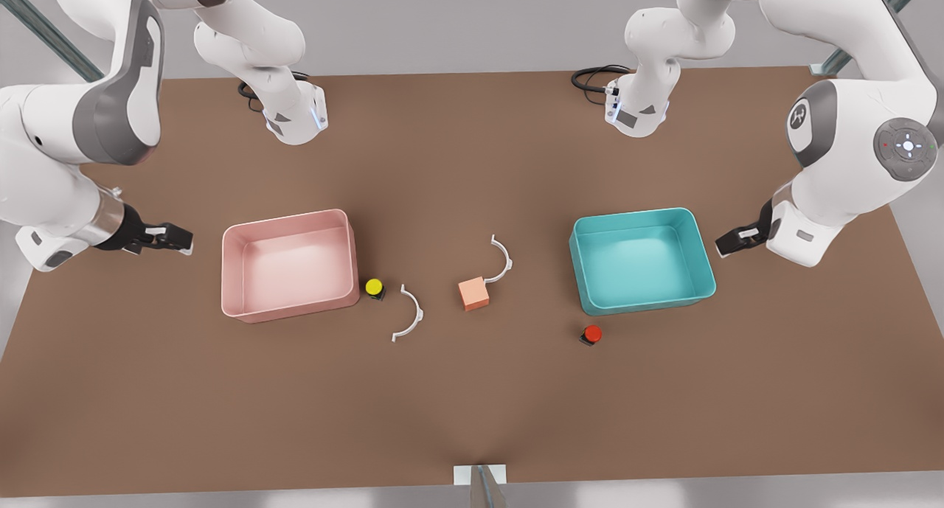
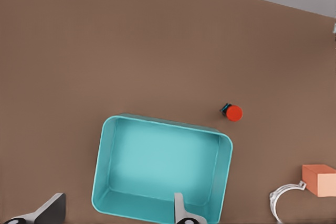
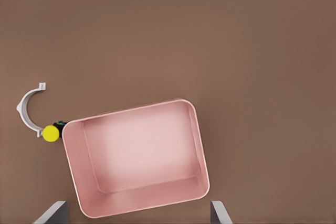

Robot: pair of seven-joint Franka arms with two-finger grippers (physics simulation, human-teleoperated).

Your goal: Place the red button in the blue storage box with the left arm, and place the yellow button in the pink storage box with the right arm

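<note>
The red button (image 1: 591, 335) (image 2: 232, 112) lies on the brown table just in front of the blue storage box (image 1: 634, 214) (image 2: 163, 123). My left gripper (image 1: 726, 242) (image 2: 116, 211) hovers open at that box's outer side, on the front view's right. The yellow button (image 1: 375, 287) (image 3: 51, 132) rests close against a front corner of the pink storage box (image 1: 284, 222) (image 3: 131, 111). My right gripper (image 1: 181, 239) (image 3: 136, 212) stands open beside the pink box, on the front view's left. Both boxes have nothing in them.
An orange-pink cube (image 1: 473, 293) (image 2: 319, 179) sits between the boxes. Two white curved clips lie there too: one (image 1: 410, 314) (image 3: 26, 111) near the yellow button, the other (image 1: 503, 258) (image 2: 283, 195) touching the cube. Both arm bases stand at the table's far edge.
</note>
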